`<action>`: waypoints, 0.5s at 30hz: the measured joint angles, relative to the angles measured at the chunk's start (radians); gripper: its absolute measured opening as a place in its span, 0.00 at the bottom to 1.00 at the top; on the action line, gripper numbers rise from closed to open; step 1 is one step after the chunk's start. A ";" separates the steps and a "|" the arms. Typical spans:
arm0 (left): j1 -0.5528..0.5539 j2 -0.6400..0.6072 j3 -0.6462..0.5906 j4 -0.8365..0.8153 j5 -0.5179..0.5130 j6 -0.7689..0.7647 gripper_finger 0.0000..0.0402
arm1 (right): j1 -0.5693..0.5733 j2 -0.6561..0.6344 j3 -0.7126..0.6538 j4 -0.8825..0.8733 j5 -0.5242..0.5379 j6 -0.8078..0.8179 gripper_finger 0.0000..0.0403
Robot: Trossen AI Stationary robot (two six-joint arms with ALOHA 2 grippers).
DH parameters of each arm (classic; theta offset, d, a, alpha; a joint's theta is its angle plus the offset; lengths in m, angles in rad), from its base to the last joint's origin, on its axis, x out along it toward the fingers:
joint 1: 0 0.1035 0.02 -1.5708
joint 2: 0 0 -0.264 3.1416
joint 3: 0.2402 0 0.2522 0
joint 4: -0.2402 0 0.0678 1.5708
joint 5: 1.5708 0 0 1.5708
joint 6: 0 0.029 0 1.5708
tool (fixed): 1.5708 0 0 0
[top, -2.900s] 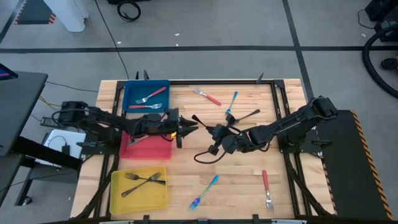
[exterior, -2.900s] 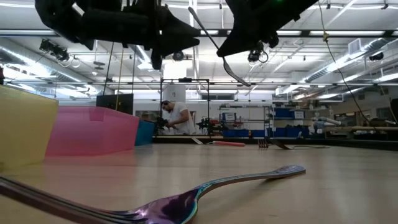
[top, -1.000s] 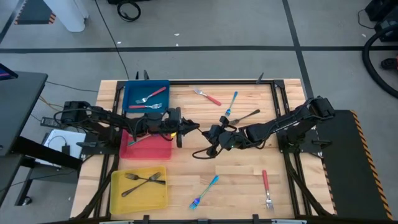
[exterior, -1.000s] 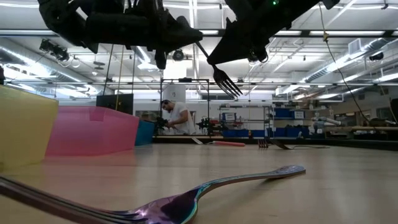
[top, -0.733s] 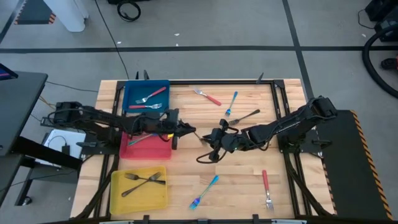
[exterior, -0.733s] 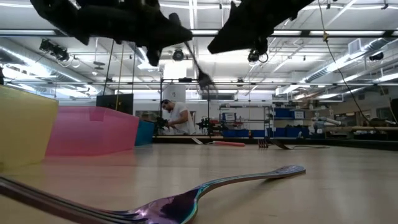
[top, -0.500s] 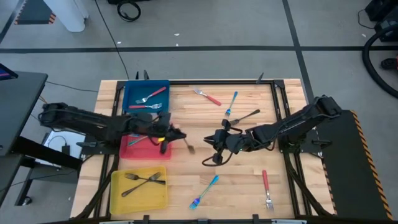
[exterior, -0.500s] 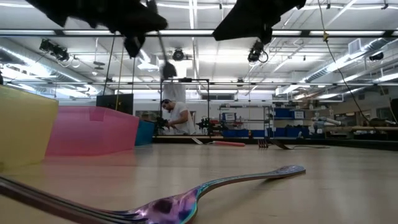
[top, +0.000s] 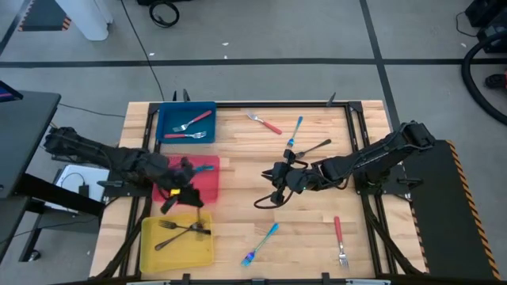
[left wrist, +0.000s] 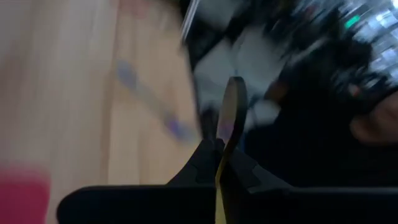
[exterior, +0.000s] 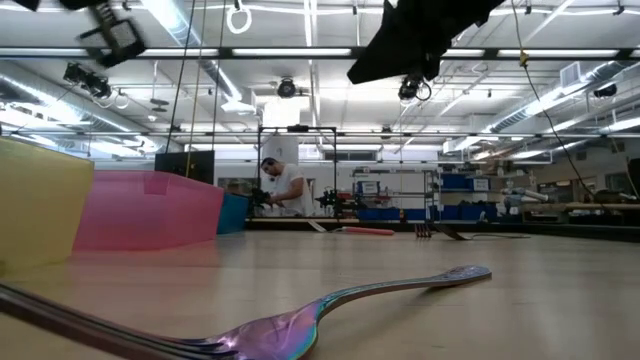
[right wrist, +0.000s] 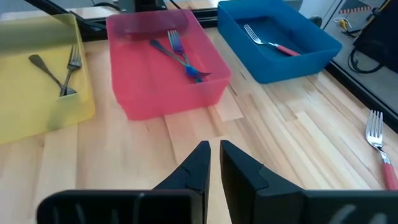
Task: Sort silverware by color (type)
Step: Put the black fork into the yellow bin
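My left gripper (top: 181,198) hangs between the red tray (top: 207,188) and the yellow tray (top: 150,255), shut on a dark grey fork (left wrist: 230,118) that sticks out ahead of its fingers. My right gripper (top: 276,176) hovers over mid-table; its fingers stand a narrow gap apart (right wrist: 214,152) with nothing between them. On the boards lie a red-handled fork (top: 266,123), a blue-handled fork (top: 295,131), a dark piece (top: 317,147), a blue iridescent fork (top: 261,244) and another red-handled fork (top: 339,236). My left gripper pinches the dark fork between its two fingers; in the left wrist view the metal shows edge-on, rising from between the fingertips (left wrist: 222,155). Motion blur hides which end of the fork is gripped. The fork is lifted clear of the table and trays.
The blue tray (top: 168,111) at the far left holds red-handled forks, the red tray two blue forks (right wrist: 183,59), the yellow tray dark forks (top: 182,229). A black cable (top: 265,202) droops below my right gripper. Bare boards lie between the trays and my right arm.
My left gripper has drawn back fast from the table's middle toward the left and near edges, across the red tray, rolling as it went. The dark fork, which was between both grippers, has gone with it. My right gripper has stayed almost where it was.
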 joint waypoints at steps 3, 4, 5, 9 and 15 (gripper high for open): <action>-0.047 -0.011 0.000 -0.183 0.001 -0.072 0.01 | -0.004 0.000 -0.003 0.003 0.001 0.000 0.11; -0.060 -0.011 0.000 -0.241 0.000 -0.096 0.01 | -0.006 0.000 -0.005 0.003 0.000 0.000 0.11; -0.073 -0.009 0.000 -0.288 -0.001 -0.119 0.01 | -0.007 0.000 -0.008 0.003 0.000 0.001 0.11; -0.115 -0.002 -0.001 -0.421 -0.003 -0.168 0.01 | -0.016 0.001 -0.013 0.000 0.001 0.009 0.11; -0.162 0.030 -0.001 -0.455 -0.034 -0.256 0.01 | -0.021 0.001 -0.013 -0.004 0.000 0.027 0.11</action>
